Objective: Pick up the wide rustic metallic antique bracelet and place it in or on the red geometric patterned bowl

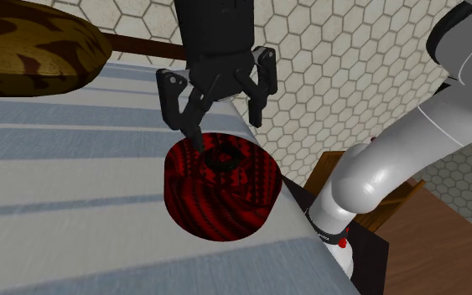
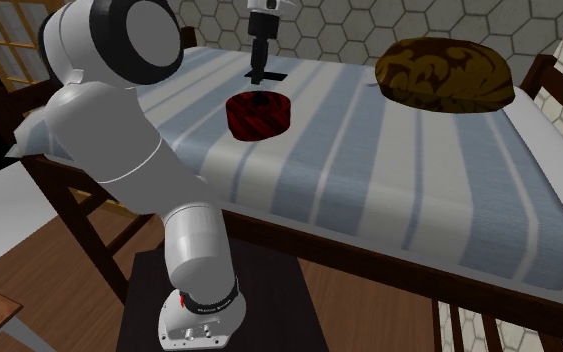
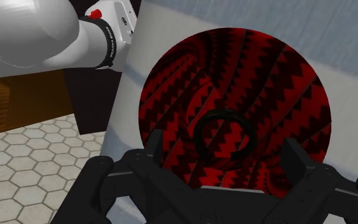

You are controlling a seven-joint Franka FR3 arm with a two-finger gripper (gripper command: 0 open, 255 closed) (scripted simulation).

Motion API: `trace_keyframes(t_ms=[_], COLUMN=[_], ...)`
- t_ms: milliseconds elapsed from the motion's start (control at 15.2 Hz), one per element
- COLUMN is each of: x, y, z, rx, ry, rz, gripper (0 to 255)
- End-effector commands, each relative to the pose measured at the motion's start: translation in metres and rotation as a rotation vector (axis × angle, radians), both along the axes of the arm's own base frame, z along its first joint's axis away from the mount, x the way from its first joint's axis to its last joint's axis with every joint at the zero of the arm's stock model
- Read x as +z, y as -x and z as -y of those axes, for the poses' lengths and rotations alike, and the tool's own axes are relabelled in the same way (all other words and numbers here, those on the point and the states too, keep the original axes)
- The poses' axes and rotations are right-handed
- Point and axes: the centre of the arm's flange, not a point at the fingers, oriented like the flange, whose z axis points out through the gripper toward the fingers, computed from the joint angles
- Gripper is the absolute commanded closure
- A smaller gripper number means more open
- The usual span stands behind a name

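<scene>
Where the shoulder view looks down on the striped bed, entries are as follows.

Shoulder view. Gripper: one, black, fingers spread, nothing between them. Bowl: one, red with a black zigzag pattern, near the bed's edge. Bracelet: one, a dark ring lying flat on the bowl's top face, directly under the gripper. One fingertip comes close to the ring; contact cannot be told here. Pillow: one, brown, mottled, well apart toward the view's upper left.

Second exterior view. Gripper: hangs plumb over the bowl. Bracelet: a small dark mark on the bowl's top. Bed: one. Pillow: one, well apart at the view's right.

Wrist view. Gripper: fingers stand wide, one to each side of the ring, touching neither side. Bracelet: round, so no long axis to speak of, flat on the bowl, roughly midway between the fingers and a little off the bowl's centre.

Governing relation: ring straight below the hand, centred in the gap, not held. Judgement: the bracelet rests on the bowl, so placement looks done; the coming move is likely a straight lift clear, with neither finger catching the ring.
</scene>
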Motion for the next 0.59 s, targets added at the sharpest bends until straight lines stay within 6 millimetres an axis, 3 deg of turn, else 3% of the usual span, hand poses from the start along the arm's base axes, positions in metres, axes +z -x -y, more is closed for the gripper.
trace_keyframes(t_ms=[0, 66, 528], x=[0.0233, 0.0333, 0.0333], y=[-0.0039, -0.0061, -0.0061], z=[-0.0037, -0.0057, -0.0057], rx=[-0.001, -0.001, -0.001], ry=[0.0, 0.0, 0.0], rz=[0.0, 0.0, 0.0], gripper=[0, 0, 0])
